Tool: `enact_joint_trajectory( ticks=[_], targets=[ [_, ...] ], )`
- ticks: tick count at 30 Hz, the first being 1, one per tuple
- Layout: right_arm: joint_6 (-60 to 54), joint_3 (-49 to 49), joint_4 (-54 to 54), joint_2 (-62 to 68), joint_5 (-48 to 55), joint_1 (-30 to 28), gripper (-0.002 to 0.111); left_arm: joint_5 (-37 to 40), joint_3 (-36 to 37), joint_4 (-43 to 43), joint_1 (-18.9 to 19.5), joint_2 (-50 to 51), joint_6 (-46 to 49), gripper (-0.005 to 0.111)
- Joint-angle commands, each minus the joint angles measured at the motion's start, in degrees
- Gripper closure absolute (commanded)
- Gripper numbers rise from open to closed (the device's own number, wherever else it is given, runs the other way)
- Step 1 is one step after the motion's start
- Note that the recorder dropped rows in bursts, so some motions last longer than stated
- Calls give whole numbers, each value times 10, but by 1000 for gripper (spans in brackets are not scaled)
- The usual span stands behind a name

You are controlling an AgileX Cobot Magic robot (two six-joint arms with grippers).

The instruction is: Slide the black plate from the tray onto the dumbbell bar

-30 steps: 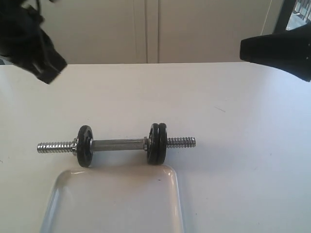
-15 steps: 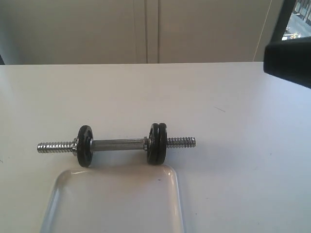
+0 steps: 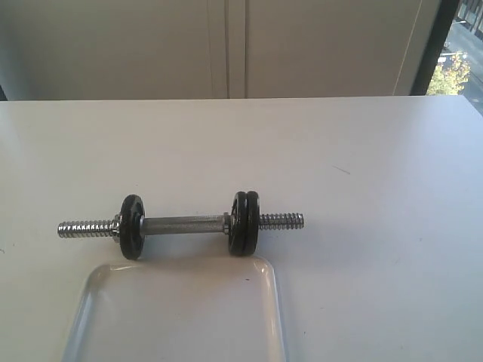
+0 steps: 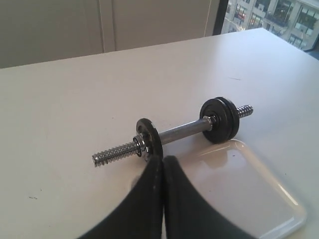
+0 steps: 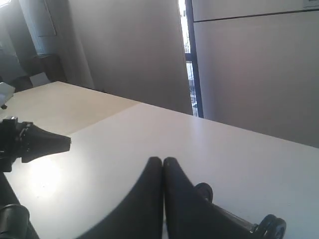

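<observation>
The dumbbell bar (image 3: 185,224) lies on the white table, parallel to its front edge. It carries one black disc (image 3: 131,226) on the left and a pair of black discs (image 3: 245,222) pressed together on the right. Just in front of it, the white tray (image 3: 181,317) holds no loose black plate. Neither gripper shows in the exterior view. My left gripper (image 4: 163,160) is shut with nothing in it, held high and back from the tray (image 4: 239,184) and the bar (image 4: 184,131). My right gripper (image 5: 162,162) is shut and empty, and a disc (image 5: 204,190) peeks out behind it.
The table's far edge (image 3: 241,98) meets a pale wall, with a window (image 3: 453,68) at the right. A black part of the other arm (image 5: 35,142) shows at the side of the right wrist view. White tabletop (image 3: 362,166) surrounds the dumbbell.
Both arms have drawn out of the exterior view: the left one went first, then the right one slid off the right edge. The dumbbell and the tray have not moved.
</observation>
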Motion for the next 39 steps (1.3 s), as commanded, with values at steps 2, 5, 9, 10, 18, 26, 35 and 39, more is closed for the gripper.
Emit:
enact_joint_trajectory(
  ticks=[2, 5, 9, 10, 18, 26, 35, 39],
  targets=[
    [13, 3, 0, -15, 27, 0, 108, -56, 47, -2, 2, -24, -37, 107],
    [14, 12, 5, -15, 50, 23, 108, -91, 74, -2, 2, -24, -38, 107],
    [4, 29, -39, -15, 36, 108, 108, -124, 96, -6, 2, -23, -45, 107],
    [4, 32, -66, -15, 36, 126, 108, -128, 98, -6, 2, -23, -43, 107],
    [25, 73, -238, -15, -30, 202, 108, -129, 102, -6, 2, -23, -43, 107],
    [39, 109, -275, -15, -187, 202, 108, -129, 102, -6, 2, -23, -43, 107],
    [37, 109, -273, -15, -186, 202, 108, -129, 102, -6, 2, -23, -43, 107],
    [37, 109, -273, -15, -185, 202, 108, -129, 102, -6, 15, -23, -42, 107]
  ],
)
